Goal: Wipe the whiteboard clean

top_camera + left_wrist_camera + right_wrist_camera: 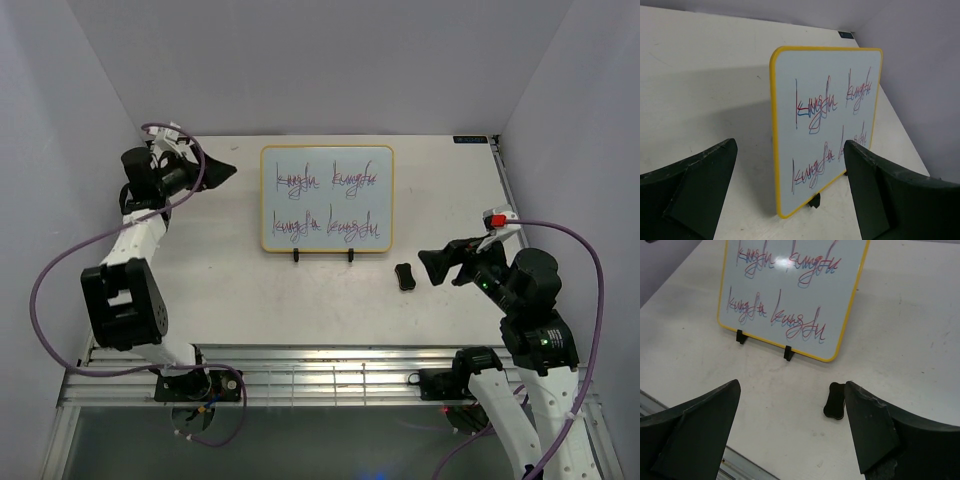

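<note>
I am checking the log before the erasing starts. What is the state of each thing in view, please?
whiteboard: upright on its feet, writing not erased
eraser: lying on the table, apart from the whiteboard, not held
left gripper: open, empty
right gripper: open, empty, near the eraser

Brightly and evenly lit from above, with a white glare spot on the whiteboard (790, 300) at upper centre of the right wrist view, a soft grey shadow left of it in the left wrist view, lower corners dark and blurred.
</note>
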`<action>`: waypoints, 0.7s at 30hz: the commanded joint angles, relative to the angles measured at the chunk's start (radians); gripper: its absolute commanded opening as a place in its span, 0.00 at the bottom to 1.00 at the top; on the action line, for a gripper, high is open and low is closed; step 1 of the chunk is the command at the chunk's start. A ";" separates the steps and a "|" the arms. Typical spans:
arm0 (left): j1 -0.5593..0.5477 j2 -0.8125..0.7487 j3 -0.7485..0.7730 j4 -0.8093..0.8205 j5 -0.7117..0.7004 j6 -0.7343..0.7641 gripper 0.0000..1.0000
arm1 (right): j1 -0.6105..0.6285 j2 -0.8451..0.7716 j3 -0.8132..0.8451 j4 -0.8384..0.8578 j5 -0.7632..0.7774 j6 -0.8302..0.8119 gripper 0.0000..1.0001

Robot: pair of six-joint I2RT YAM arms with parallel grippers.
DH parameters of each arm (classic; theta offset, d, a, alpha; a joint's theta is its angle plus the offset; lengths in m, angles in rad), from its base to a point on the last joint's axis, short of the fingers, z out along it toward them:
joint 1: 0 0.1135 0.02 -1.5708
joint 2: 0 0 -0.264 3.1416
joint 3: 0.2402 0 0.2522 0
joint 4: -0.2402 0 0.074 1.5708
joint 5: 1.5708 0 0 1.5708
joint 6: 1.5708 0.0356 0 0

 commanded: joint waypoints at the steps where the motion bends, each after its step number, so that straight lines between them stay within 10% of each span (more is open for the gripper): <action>1: -0.003 0.111 0.072 0.180 0.308 0.041 0.98 | 0.002 -0.012 0.016 0.067 -0.147 -0.002 0.90; 21: -0.121 0.620 0.178 0.565 0.614 -0.276 0.87 | 0.002 0.043 0.000 0.027 -0.248 -0.028 0.90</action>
